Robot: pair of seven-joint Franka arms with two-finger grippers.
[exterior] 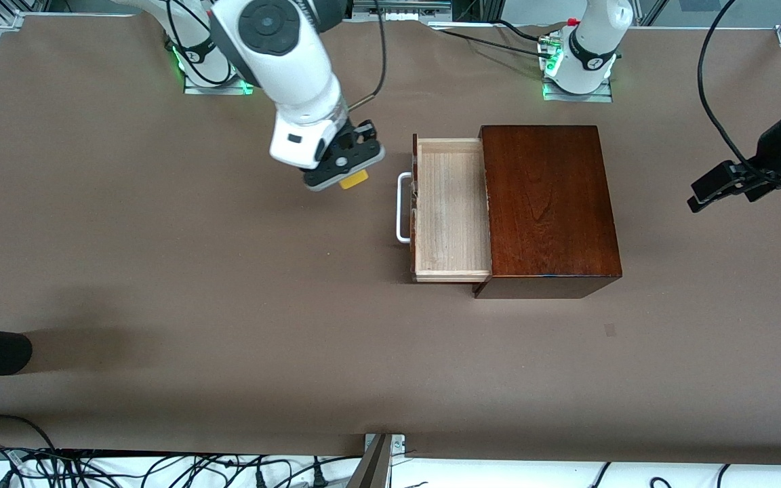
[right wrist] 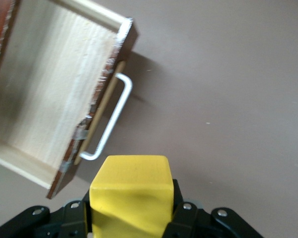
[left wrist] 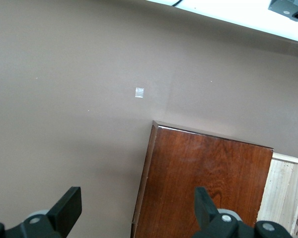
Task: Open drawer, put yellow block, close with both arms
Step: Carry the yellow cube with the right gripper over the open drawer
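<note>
step: carry block to drawer | right tool (exterior: 348, 171) clamps yellow block (exterior: 354, 179) over desk beside open drawer (exterior: 449, 210) | left tool (exterior: 721, 187) wide, waiting | advice: clear handle (exterior: 403, 207), release low over tray

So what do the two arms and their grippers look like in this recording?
Both arms are glossy white with dark grey round joint caps and loose black cables; green lights glow at their bases. The right gripper is black with a pale grey underside, on a white wrist block. The left gripper is black, its flat square-ended fingers matt.
</note>
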